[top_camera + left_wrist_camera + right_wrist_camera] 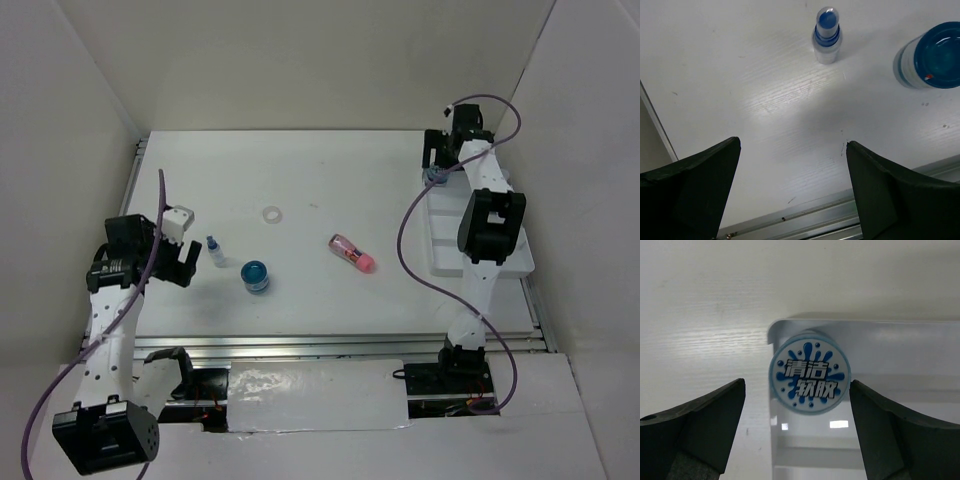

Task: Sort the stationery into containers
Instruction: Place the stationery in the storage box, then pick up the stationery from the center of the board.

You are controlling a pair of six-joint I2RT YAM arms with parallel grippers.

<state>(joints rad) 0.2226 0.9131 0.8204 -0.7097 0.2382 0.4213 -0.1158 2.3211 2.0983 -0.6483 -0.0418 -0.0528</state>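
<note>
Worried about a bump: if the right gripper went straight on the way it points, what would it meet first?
Probably the blue pot, sitting in a corner compartment of the tray, centred between the open fingers of the right gripper; depth is unclear.

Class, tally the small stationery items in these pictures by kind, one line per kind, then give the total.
Round blue pots: 2, one on the table at, one in the tray corner at
Pink tube: 1
Blue-capped white bottle: 1
Translucent white ring: 1
Total: 5
</note>
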